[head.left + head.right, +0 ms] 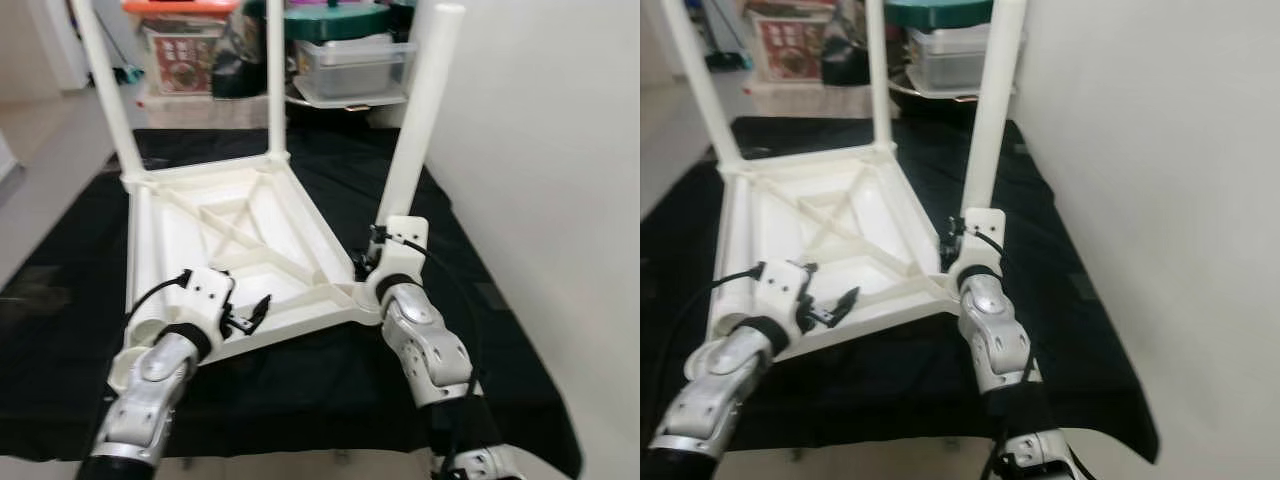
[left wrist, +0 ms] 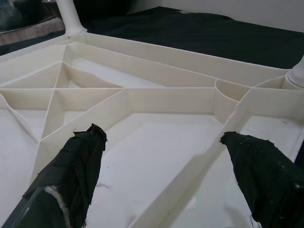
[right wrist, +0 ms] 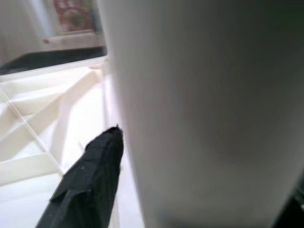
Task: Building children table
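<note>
Seating near-right table leg [image 1: 425,110] into corner socket.
Right gripper [image 1: 378,250] clenched on leg: keep it vertical, twist down; left gripper [image 1: 250,312] released over tabletop [image 1: 225,235].

A black cloth sheet [image 1: 470,300] is lying spread over a table beside a pale wall, reaching toward the storage boxes at the far end. An upturned white plastic children's table [image 1: 235,235] is resting directly on it, ribbed underside facing up and legs standing upward.
</note>
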